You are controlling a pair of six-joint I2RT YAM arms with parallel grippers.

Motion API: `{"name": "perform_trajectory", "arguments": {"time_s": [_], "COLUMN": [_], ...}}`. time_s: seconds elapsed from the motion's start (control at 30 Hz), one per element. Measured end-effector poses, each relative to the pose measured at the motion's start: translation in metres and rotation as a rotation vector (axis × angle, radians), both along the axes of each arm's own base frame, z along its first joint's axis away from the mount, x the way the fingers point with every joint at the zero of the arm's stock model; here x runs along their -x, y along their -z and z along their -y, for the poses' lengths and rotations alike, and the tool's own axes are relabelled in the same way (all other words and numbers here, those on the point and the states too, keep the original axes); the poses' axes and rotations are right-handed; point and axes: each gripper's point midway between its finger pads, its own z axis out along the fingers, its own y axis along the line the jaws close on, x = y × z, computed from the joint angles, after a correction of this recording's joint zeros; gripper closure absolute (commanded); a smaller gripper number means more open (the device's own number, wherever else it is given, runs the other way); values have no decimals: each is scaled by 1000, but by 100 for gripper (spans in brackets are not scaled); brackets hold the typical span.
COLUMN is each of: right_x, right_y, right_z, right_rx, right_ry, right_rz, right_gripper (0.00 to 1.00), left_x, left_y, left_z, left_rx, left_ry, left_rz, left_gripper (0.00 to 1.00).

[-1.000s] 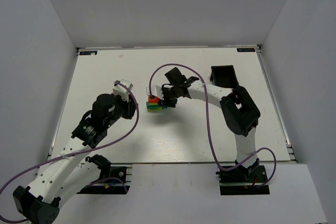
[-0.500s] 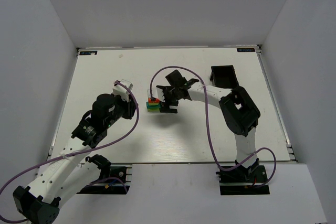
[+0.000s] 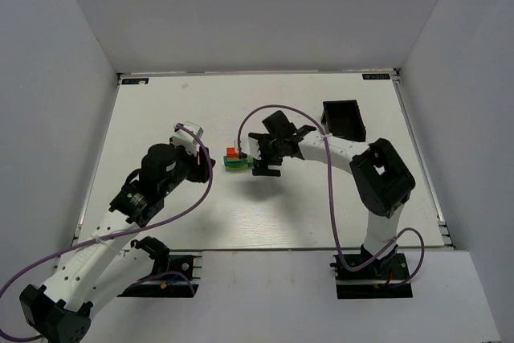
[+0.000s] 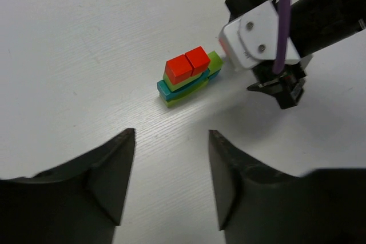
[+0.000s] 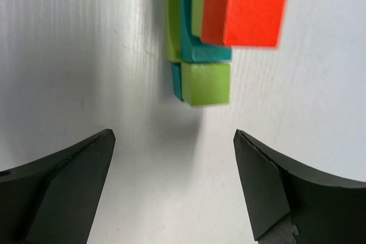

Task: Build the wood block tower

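Tower and black bin on white table (image 3: pixel 161 110), grey walls (image 3: pixel 257 14)

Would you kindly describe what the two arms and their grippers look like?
Both have white links with black joint housings: the left arm and the right arm. A purple cable loops along each. The left gripper and right gripper are dark and wedge-tipped.

Top view: a small stack of painted wooden blocks (image 3: pixel 234 160) stands on the white bench (image 3: pixel 161 110), just left of frame centre. The right gripper (image 3: pixel 259 157) lies just right of the stack, not touching. The left gripper (image 4: pixel 170 178) lies to the stack's left, further off. A black rectangular bin (image 3: pixel 341 118) sits on the bench toward the upper right.
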Motion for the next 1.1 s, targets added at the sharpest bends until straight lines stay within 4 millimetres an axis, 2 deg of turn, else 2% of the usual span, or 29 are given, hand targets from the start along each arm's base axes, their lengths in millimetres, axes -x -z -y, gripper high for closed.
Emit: {"name": "perform_trajectory", "arguments": {"time_s": [0.1,0.17,0.3,0.33,0.43,0.6,0.93,1.03,1.1], "right_x": [-3,-7,-14,-17,-22,-33,5,16,22], "right_y": [-13,-22,-36,-40,-50,-78,-147,-149,-142], "right_z": [11,19,36,40,52,66,120,133,139], "right_rx": [-3,-3,3,8,23,19,-156,-197,-211], "right_ry": [30,58,144,172,301,523,715,741,752], "right_rz": [35,61,97,108,100,87,190,217,224], "right_gripper": [10,10,10,10,10,10,10,10,10], "left_x": [-1,-1,-2,-2,-2,-2,1,1,1], "left_y": [0,0,0,0,0,2,-7,-7,-7], "left_z": [-2,-2,-3,-4,-4,-2,-3,-3,-4], "left_rx": [-2,-3,-4,-5,-6,-19,-26,-33,-35], "left_ry": [-10,-14,-21,-24,-26,-2,17,21,22], "left_rz": [2,3,3,4,3,4,45,50,51], "left_gripper": [20,19,8,3,1,1,1,1,1]}}
